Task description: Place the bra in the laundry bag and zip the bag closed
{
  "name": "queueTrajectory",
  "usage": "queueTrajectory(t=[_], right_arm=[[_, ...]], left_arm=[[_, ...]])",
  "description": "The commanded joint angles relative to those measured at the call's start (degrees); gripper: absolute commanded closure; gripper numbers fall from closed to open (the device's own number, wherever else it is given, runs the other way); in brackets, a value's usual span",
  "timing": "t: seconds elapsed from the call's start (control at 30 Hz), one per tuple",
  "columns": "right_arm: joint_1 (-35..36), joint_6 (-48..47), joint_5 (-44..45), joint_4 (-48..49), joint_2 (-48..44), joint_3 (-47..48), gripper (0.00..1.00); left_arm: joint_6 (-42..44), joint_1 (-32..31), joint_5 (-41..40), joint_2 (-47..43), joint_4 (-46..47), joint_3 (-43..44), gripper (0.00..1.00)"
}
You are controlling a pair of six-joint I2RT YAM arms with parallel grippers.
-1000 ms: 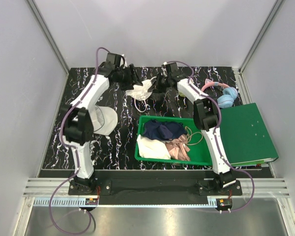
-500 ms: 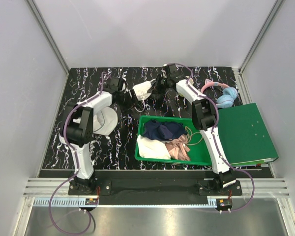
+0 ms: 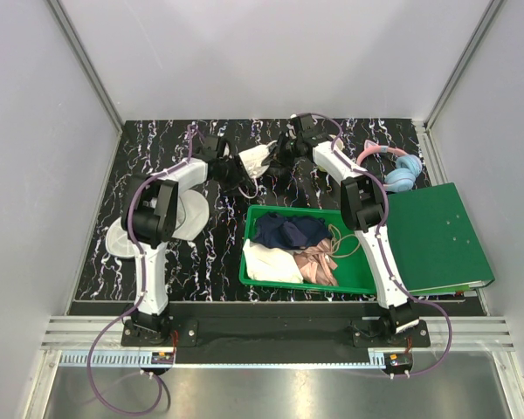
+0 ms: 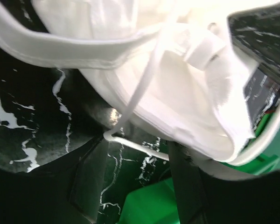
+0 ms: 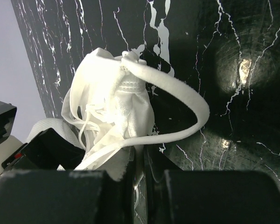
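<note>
The cream-white bra (image 3: 255, 160) hangs bunched between my two grippers at the back middle of the table. My right gripper (image 3: 278, 160) is shut on its band; in the right wrist view the bra (image 5: 116, 112) and a looping strap run into the closed gripper (image 5: 144, 149). My left gripper (image 3: 237, 172) is just left of the bra, and its jaws stand apart. In the left wrist view the bra (image 4: 177, 93) fills the top and a thin strap crosses the open gripper (image 4: 137, 156). The white mesh laundry bag (image 3: 190, 212) lies open under my left arm, its other half (image 3: 120, 237) further left.
A green bin (image 3: 249, 236) of dark, cream and pink-beige clothes stands front of centre; it also shows in the left wrist view (image 4: 149, 200). A green folder (image 3: 437, 236) lies at the right. Pink and blue headphones (image 3: 400, 170) lie at the back right.
My left arm has dropped lower and its gripper has come back in beside the bra. The bra has bunched closer to my right gripper. More of the laundry bag shows at the left.
</note>
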Motion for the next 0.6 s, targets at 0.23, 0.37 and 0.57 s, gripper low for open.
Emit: queueTrajectory(t=[0.23, 0.37, 0.57], right_arm=[[0.1, -0.8, -1.1, 0.9, -3.6, -1.1, 0.95], [0.1, -1.7, -0.9, 0.9, -4.4, -2.1, 0.95], [0.5, -4.2, -0.1, 1.0, -5.6, -5.0, 0.96]], left_arm=[[1.2, 0.9, -5.5, 1.2, -3.4, 3.3, 0.80], [5.1, 0.8, -7.5, -0.6, -7.9, 5.9, 1.00], [7.7, 0.7, -6.3, -10.2, -9.9, 6.4, 1.00]])
